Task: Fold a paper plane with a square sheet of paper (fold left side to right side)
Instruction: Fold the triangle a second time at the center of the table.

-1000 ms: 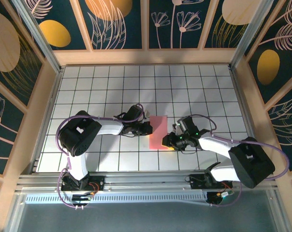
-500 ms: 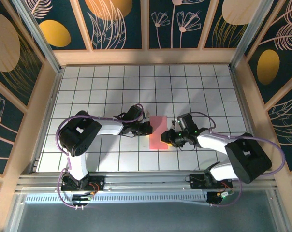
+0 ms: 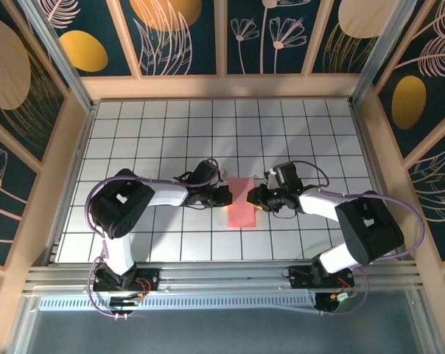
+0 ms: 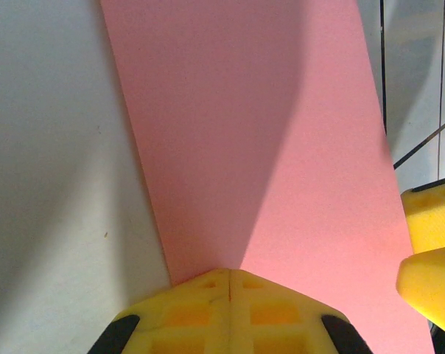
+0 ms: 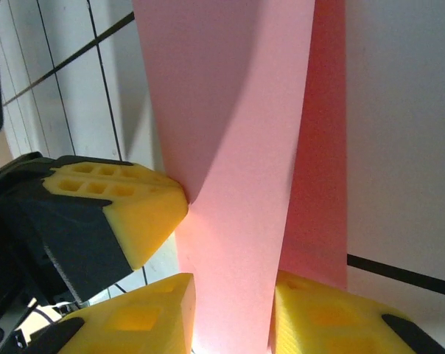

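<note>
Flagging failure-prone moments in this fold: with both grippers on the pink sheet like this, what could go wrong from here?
The right gripper stands open astride the lifted upper layer of the square sheet of paper; closing could crumple it or crease it askew. The left gripper, shut, pins just one spot on the opposite edge, so a pull might pivot the sheet.

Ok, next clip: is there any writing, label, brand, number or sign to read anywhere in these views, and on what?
None can be read.
The pink paper is plain.
The yellow fingers carry no marking.
The tiled table has bare grid lines.
The wall panels bear drawn leaves and flowers, no lettering.
</note>
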